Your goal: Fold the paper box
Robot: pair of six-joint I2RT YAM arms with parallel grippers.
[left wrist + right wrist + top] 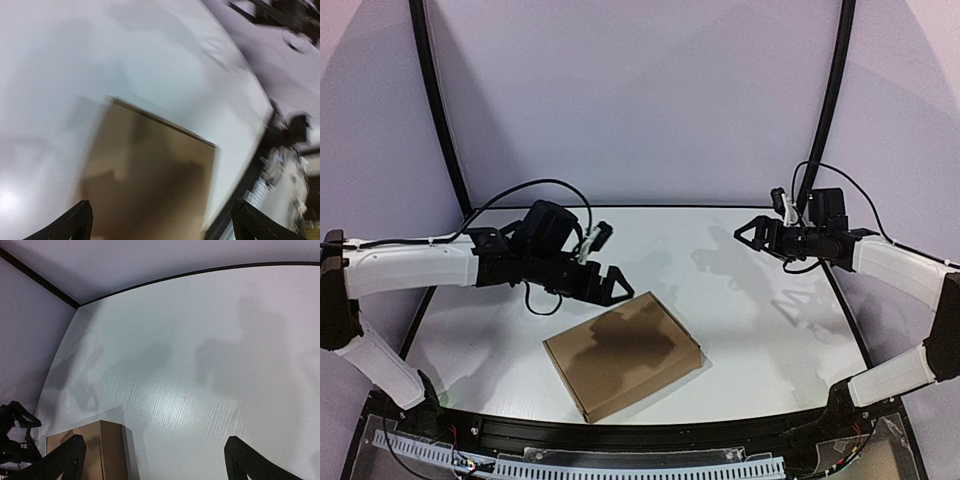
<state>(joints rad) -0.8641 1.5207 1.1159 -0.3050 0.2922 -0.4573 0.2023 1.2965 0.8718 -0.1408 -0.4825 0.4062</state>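
Note:
The paper box (623,354) is a closed, shallow brown cardboard box lying flat near the table's front middle, turned at an angle. My left gripper (611,285) hovers open and empty just above and behind the box's far left edge. In the blurred left wrist view the box (150,175) fills the space between the wide-apart fingertips (75,222). My right gripper (748,235) is open and empty, held high over the table's back right, far from the box. The right wrist view shows a corner of the box (95,450) at lower left.
The white table (760,330) has black edges. A black rail with cables and a slotted white strip (620,462) runs along the near edge. Curved black frame poles (440,110) rise at the back against a pale backdrop.

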